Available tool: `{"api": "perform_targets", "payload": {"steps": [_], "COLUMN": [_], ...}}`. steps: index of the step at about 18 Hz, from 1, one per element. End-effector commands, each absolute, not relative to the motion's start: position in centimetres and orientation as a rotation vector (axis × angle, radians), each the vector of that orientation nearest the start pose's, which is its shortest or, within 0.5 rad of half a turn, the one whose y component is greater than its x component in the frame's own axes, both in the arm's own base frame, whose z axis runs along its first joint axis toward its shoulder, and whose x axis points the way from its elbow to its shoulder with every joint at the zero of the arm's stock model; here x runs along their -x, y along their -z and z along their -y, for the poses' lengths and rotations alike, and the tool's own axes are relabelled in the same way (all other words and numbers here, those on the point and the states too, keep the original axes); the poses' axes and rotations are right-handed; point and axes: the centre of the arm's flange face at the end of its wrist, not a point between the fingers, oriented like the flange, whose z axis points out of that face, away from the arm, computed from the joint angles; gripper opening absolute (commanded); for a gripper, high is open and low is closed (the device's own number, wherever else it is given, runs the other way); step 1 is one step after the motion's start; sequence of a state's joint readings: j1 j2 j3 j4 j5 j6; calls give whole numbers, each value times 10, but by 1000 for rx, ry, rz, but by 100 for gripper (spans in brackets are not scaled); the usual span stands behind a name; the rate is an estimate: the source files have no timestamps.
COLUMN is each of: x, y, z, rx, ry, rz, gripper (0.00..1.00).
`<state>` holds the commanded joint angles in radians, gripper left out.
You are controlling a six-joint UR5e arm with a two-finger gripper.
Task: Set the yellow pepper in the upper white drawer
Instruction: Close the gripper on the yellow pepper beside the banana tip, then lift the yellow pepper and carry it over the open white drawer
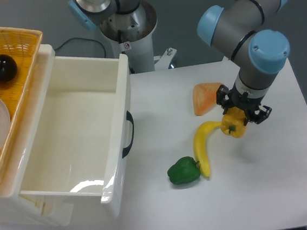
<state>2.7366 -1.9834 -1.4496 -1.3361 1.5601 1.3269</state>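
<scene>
The yellow pepper (234, 125) is small and yellow-orange and hangs over the right of the table, just right of the banana's top end. My gripper (243, 113) comes down on it from above with its black fingers on either side, shut on it. The pepper hangs well above the table. The upper white drawer (116, 130) stands pulled open at the left, deep and glossy, with a dark curved handle (129, 133) on its front. Its inside shows nothing in it.
A yellow banana (202, 146) lies curved beside the pepper, with a green bell pepper (184, 171) at its lower end. An orange wedge-shaped piece (205, 97) lies behind them. A woven yellow basket (7, 58) with a black ball and a clear bowl sits over the drawer's left.
</scene>
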Motion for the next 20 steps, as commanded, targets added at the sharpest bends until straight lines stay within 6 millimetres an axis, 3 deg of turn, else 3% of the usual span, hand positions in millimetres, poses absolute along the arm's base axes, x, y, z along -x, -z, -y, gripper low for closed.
{"api": "perform_targets", "payload": {"steps": [5,9,13,20], "x": [536,529,507,446], "y": [-343,-373,-417,-486], "z": [-371,-365,-366,-386], "rx": [3127,3052,2979,2803], "ry": [74,55,34,60], "rz": [-225,-85,131,324], "gripper": [25,25,25,25]}}
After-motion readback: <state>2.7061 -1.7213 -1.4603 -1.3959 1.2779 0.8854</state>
